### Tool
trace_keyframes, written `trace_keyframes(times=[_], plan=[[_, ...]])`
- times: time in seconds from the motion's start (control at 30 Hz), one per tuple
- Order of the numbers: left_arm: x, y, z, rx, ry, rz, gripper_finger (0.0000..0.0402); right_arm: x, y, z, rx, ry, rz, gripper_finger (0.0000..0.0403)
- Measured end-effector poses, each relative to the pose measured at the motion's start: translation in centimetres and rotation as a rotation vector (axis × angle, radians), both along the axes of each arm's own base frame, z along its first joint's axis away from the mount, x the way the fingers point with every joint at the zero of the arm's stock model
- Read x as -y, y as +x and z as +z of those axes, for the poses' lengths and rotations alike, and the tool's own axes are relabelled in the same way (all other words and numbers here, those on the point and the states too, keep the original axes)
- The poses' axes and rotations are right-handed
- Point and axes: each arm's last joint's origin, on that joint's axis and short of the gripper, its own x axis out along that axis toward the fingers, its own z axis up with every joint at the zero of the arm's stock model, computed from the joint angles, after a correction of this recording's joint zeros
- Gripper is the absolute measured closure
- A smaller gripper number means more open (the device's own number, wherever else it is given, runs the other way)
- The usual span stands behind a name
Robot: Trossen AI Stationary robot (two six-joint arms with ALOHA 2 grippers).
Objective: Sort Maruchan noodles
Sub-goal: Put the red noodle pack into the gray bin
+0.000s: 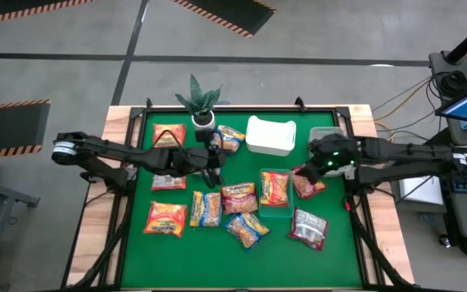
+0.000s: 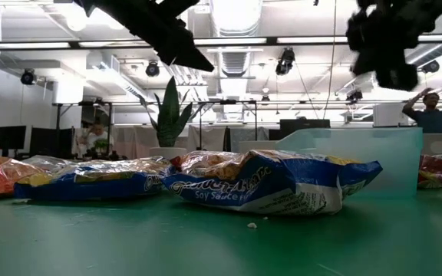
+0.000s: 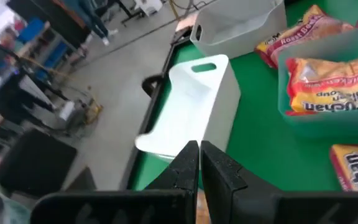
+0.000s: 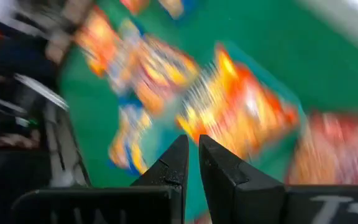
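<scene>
Packets (image 1: 242,197) lie scattered between both closed, empty tools: left tool (image 1: 215,166), right tool (image 1: 308,169).

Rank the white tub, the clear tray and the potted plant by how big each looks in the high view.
Largest to smallest, as seen from above:
1. White tub.
2. Potted plant, counting its leaf spread; close to the tub, so this order is unsure.
3. Clear tray, narrower, with an orange noodle packet inside.

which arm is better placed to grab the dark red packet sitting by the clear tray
Right, probably. The right gripper hangs directly over the dark red packet beside the clear tray, fingers shut and empty. The left gripper is across the mat near the plant, also shut.
</scene>
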Motion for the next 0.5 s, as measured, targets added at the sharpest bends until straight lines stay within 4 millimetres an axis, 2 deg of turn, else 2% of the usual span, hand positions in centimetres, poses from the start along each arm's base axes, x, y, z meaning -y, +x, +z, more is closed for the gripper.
trace_keyframes(times=[0.1, 0.2, 0.33, 0.5], plan=[[0.0, -0.1, 1.0, 0.006, 0.060, -0.007, 0.0402, -0.8, -0.3, 0.2, -0.162, 0.092, -0.015, 0.0374], [-0.1, -0.2, 1.4, 0.000, 0.089, -0.011, 0.0402, -1.8, -1.1, -0.5, -0.347, 0.162, -0.047, 0.0374], [-0.2, -0.8, 1.9, 0.013, 0.089, -0.010, 0.0402, -3.2, -1.9, -1.4, -0.474, 0.205, -0.096, 0.0374], [-0.4, -1.6, 1.2, -0.010, 0.090, -0.005, 0.0401, -4.3, -2.4, -2.7, -0.525, 0.169, -0.156, 0.0374]])
